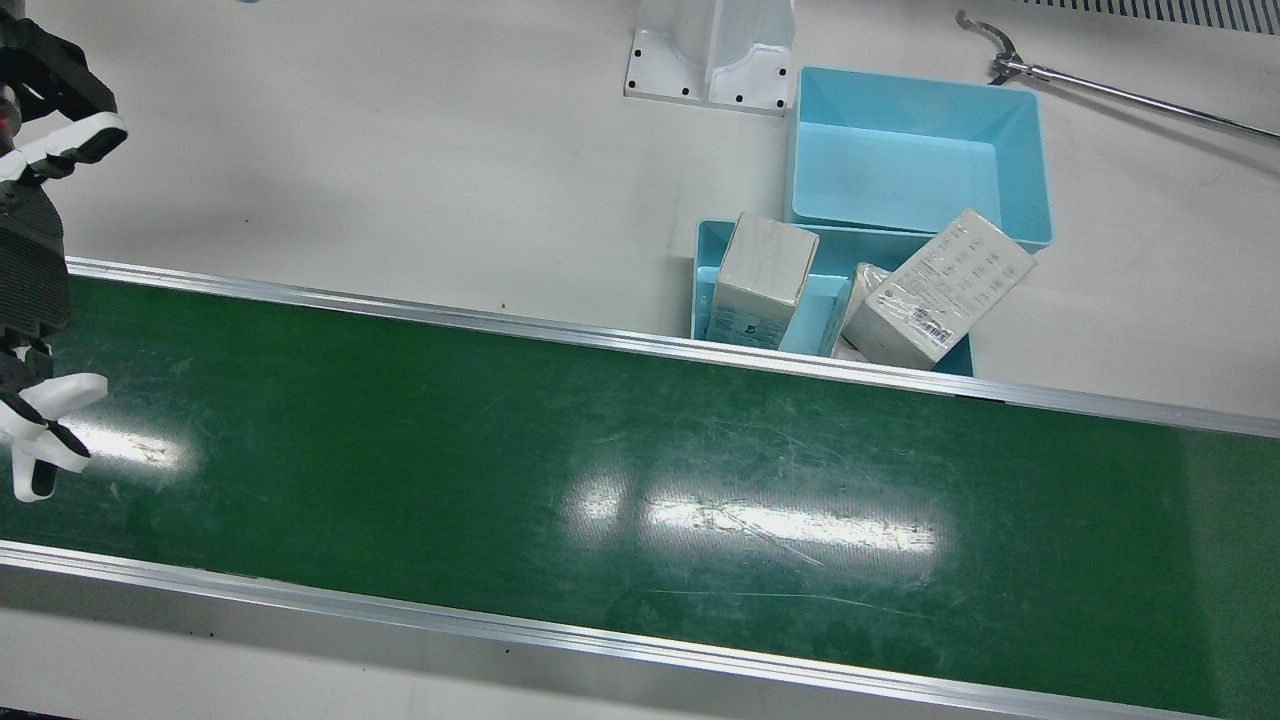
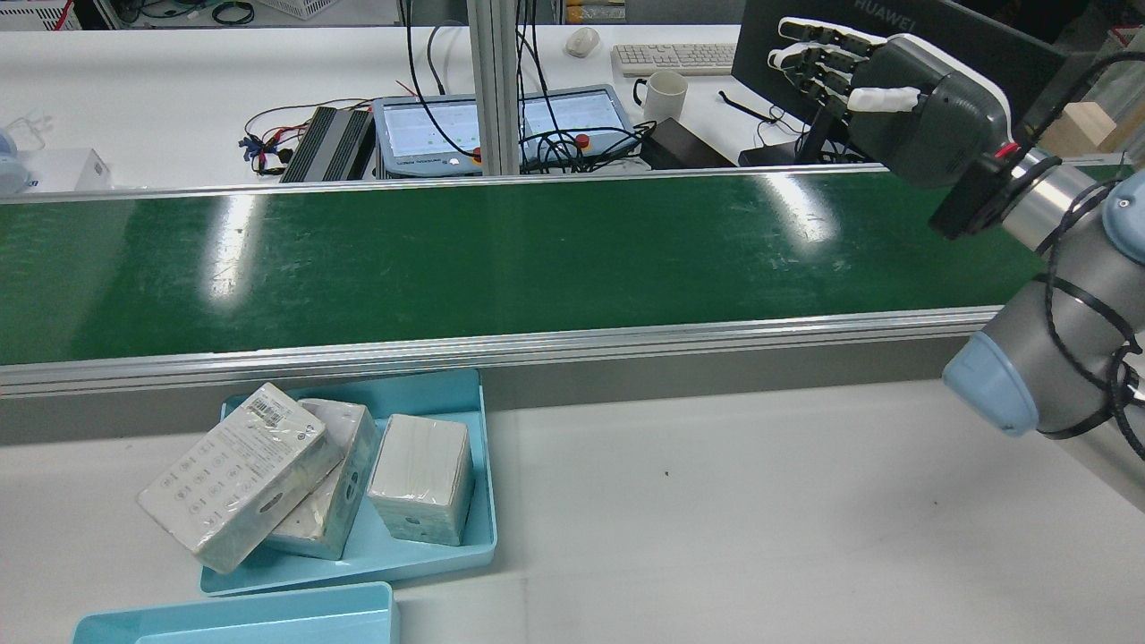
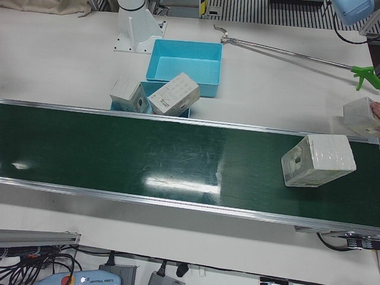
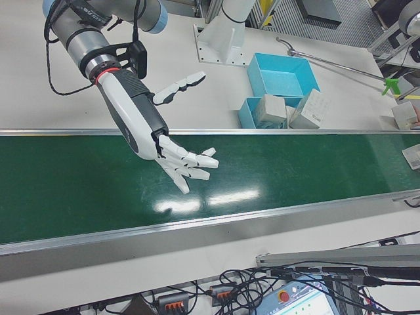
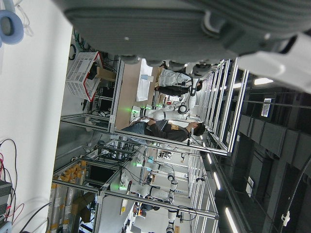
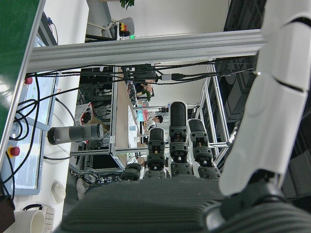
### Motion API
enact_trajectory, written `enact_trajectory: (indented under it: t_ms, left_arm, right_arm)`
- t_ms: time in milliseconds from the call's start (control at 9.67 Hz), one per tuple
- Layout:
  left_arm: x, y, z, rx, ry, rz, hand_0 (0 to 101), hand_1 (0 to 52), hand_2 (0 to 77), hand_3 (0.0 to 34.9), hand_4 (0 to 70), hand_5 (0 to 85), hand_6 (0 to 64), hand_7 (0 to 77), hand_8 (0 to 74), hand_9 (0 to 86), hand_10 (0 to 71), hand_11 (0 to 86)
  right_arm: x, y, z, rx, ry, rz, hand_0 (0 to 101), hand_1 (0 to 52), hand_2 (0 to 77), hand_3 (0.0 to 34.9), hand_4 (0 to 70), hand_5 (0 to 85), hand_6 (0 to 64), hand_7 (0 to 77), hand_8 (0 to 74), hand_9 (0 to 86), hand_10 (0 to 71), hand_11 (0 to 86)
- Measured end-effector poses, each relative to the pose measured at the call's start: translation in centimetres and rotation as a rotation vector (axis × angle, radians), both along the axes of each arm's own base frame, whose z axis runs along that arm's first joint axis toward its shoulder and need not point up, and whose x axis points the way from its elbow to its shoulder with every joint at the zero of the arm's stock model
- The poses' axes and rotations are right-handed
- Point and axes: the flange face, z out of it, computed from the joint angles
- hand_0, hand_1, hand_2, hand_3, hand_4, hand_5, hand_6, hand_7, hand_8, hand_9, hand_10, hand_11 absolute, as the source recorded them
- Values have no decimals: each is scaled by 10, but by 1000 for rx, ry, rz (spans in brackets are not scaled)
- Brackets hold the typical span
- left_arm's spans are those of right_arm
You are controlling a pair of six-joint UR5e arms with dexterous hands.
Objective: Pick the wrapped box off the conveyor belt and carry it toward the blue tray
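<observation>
— Three boxes [image 2: 295, 474] sit in the shallow blue tray [image 2: 429, 559], on the bench just beside the conveyor belt [image 2: 501, 250]. Where's the wrapped box?

— The wrapped box [image 3: 317, 160] lies on the belt toward the left arm's end, well apart from the tray.

— And the hands?

— The right hand [image 4: 174, 154] hangs over the belt, fingers [image 4: 197, 164] spread, holding nothing. The left hand [image 5: 194, 29] appears only in its own camera; its fingers are open.
</observation>
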Motion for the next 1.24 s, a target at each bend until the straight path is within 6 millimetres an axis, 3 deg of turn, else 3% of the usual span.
enact_trajectory:
  t_ms: [414, 1241]
  left_arm:
    - [0, 0, 0, 0, 0, 0, 0, 0, 11, 0, 0, 11, 5, 5, 5, 5, 5, 5]
    - [0, 0, 0, 0, 0, 0, 0, 0, 11, 0, 0, 11, 0, 5, 5, 0, 0, 5]
  right_arm:
    - [5, -1, 5, -9, -1, 7, 443, 71, 76, 3, 196, 147, 175, 344, 147, 191, 27, 49]
    - [32, 4, 25, -41, 8, -6, 420, 60, 71, 0, 180, 142, 164, 316, 158, 196, 49, 60]
